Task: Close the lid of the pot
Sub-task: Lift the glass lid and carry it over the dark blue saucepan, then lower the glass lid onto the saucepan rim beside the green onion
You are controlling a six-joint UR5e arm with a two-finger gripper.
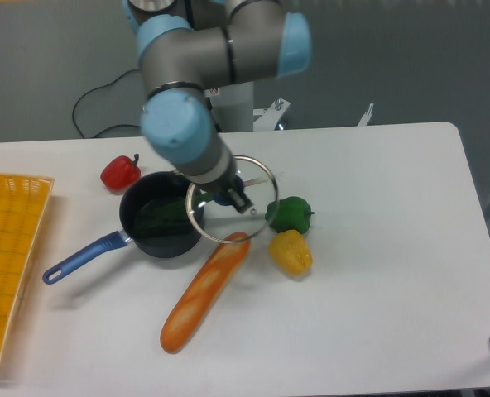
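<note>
Gripper point(230, 195) clamped on the blue knob of the lid point(247, 211), which it holds tilted in the air above the bench point(377, 281), the glass disc overlapping the right rim of the pot point(160, 213) as the camera sees it and reaching out past that rim toward the right. The arm's grey wrist and pale blue joint cap lean down over the pot's far side. Black and uncovered, the pot sits left of centre on the bench with something green lying inside it, and its long blue handle point(84, 256) points toward the near left. A baguette point(205, 290) lies on a slant just near of the pot, its upper end under the lid's near edge. A green pepper point(289, 214) rests to the right of the lid, with a yellow pepper point(290, 252) just near of it. A red pepper point(120, 172) sits far left of the pot, and a yellow basket point(9, 248) occupies the bench's left edge.
</note>
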